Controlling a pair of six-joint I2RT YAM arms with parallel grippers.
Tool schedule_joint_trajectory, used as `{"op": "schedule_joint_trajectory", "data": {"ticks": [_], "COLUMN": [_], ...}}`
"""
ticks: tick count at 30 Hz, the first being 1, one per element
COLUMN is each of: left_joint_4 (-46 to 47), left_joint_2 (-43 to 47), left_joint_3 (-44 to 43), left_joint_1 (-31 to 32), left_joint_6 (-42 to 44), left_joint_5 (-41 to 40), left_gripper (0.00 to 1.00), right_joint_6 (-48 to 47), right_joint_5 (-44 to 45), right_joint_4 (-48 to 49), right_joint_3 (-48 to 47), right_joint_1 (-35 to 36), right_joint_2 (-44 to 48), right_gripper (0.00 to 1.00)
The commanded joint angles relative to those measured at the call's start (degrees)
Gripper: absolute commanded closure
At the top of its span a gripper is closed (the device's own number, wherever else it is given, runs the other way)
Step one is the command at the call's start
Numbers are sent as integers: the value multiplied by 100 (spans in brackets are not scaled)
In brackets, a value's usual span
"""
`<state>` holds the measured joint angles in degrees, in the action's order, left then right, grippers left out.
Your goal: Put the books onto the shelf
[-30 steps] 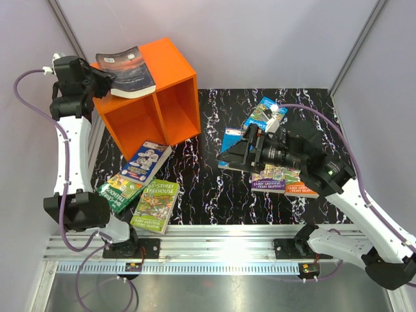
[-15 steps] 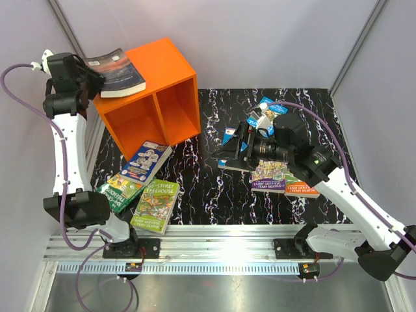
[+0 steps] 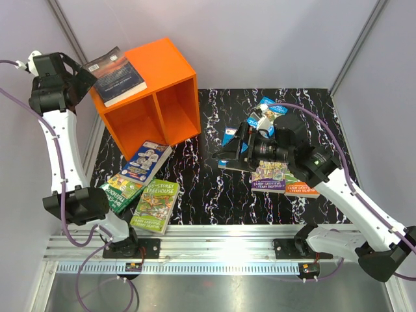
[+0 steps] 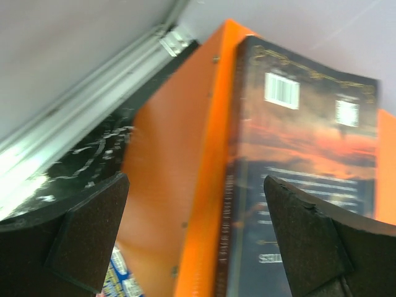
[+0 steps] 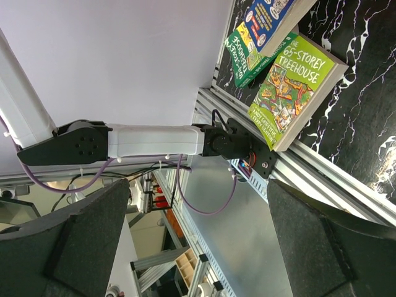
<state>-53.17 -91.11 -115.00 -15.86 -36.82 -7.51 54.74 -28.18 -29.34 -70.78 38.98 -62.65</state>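
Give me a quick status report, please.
Left gripper open, right gripper open, both empty. Dark paperback book atop bright orange open-fronted shelf. Nothing blocking.

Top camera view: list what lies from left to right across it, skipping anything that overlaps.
left claw → orange shelf → right claw → purple book → orange book

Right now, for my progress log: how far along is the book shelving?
Done: one dark-covered paperback lies atop the bright orange box shelf. In hand: nothing; left gripper and right gripper stand open. Left: three cartoon paperbacks at near left and a cluster under the right gripper, all on the black marbled table.
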Motion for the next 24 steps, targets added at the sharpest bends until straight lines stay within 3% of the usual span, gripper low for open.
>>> {"op": "schedule_joint_trajectory", "data": {"ticks": [1, 7, 13, 17, 20, 24], "left_joint_4": [-176, -650, -291, -413, -476, -19], "left_joint_2": [163, 1144, 2886, 3046, 3326, 3609], "left_joint_3": [-207, 773, 2717, 2956, 3465, 4765], "left_joint_1": [-31, -32, -31, -14, -14, -23], "left_joint_6": [395, 193, 210, 123, -61, -115], "left_joint_5": [-383, -505, -1016, -1025, -841, 96], "left_gripper": [1, 1, 1, 1, 1, 1], "right_joint_6": [37, -498, -386, -245, -122, 194], "right_joint_5": [-143, -99, -486, -732, -890, -1250], "right_joint_4": [254, -248, 542, 1104, 1569, 2423], "right_joint_3": [108, -67, 126, 319, 626, 637], "right_joint_1": [-48, -49, -40, -40, -40, -40], "right_joint_2": [122, -387, -932, -1274, -1634, -2469], "right_gripper": [0, 0, 0, 0, 0, 0]}}
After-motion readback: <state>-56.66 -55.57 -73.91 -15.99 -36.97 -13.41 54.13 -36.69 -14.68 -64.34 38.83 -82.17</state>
